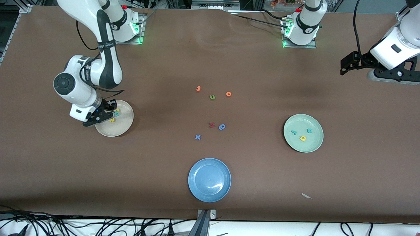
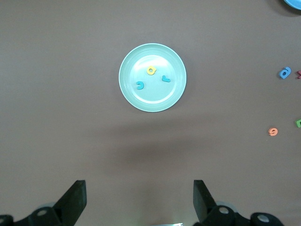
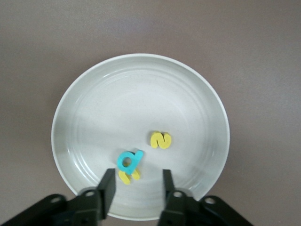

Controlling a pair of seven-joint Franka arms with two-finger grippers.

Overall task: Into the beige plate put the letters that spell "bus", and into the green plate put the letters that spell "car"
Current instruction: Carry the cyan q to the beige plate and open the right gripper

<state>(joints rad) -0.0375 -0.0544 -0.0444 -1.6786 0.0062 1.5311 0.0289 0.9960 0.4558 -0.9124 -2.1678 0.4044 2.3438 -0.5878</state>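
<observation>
The right gripper [image 3: 136, 186] hangs low over the beige plate [image 1: 126, 123], its jaws parted with nothing between them — the teal "b" [image 3: 129, 160] lies just off their tips, overlapping the yellow "u" [image 3: 126, 176]. The yellow "s" [image 3: 161, 140] rests beside them, nearer the plate's middle. So all three letters of "bus" are in the plate, at about nine o'clock on the desk [image 1: 262, 183] in the front view.

At about three o'clock the green plate [image 1: 315, 144] holds the teal "c" [image 1: 309, 130], the teal "r" [image 1: 294, 132] and the yellow "a" [image 1: 302, 138]. The left gripper [image 2: 138, 200] waits high over bare desk at its own end, jaws wide open and empty.

The leftover letters stay scattered around the desk's centre, with the blue plate [image 1: 210, 193] at six o'clock.

Both words look sorted. The risk now is in pulling away: the "b" sits close to the fingertips, and a sideways drag or a sticky pad could flick the light foam out over the shallow rim — a straight lift seems safest
</observation>
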